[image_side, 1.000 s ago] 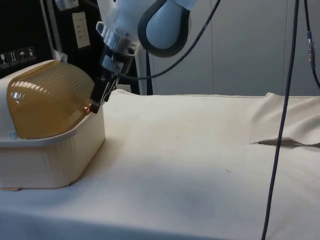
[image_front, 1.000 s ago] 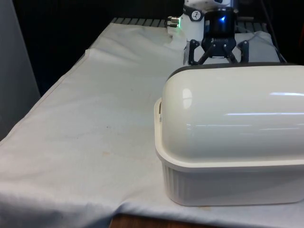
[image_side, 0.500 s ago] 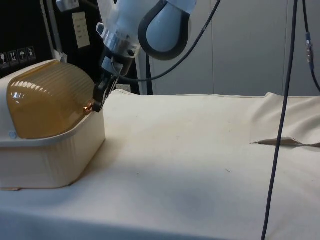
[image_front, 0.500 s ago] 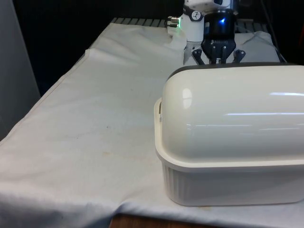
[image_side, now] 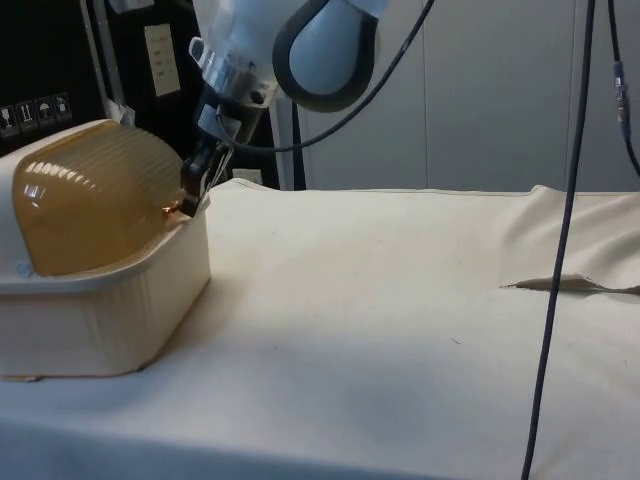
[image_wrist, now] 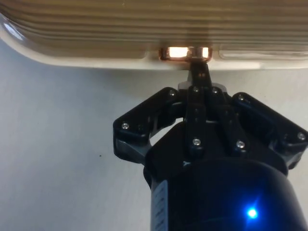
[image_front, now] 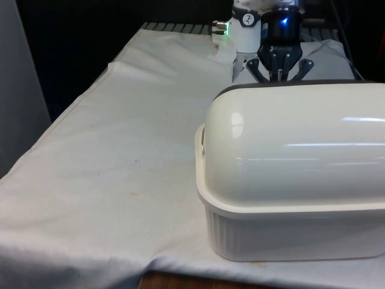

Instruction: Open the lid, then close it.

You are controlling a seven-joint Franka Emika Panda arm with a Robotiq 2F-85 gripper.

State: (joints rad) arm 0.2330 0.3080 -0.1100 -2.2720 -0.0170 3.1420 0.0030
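A cream bread box stands on the white cloth, its ribbed base (image_front: 289, 235) (image_side: 100, 320) under a domed roll lid (image_front: 301, 138) (image_side: 90, 200) (image_wrist: 144, 24). From the front the lid looks glossy cream; from the side it is ribbed amber. A small glowing handle tab (image_wrist: 185, 52) (image_side: 178, 210) sits at the lid's lower edge, just above the base's rim (image_wrist: 96, 61). My black gripper (image_front: 280, 77) (image_side: 190, 200) (image_wrist: 198, 72) is on the box's far side, fingers shut together, their tips touching the tab's end. Nothing shows between the fingers.
The cloth stretches bare from the box towards the front view's left, ending at the table edge (image_front: 66, 114). In the side view a cloth fold (image_side: 560, 285) rises at the right. A black cable (image_side: 560, 250) hangs down in front of it.
The fingers have closed from wide open to fully shut at the handle tab. The gripper has shifted slightly up and towards the lid.
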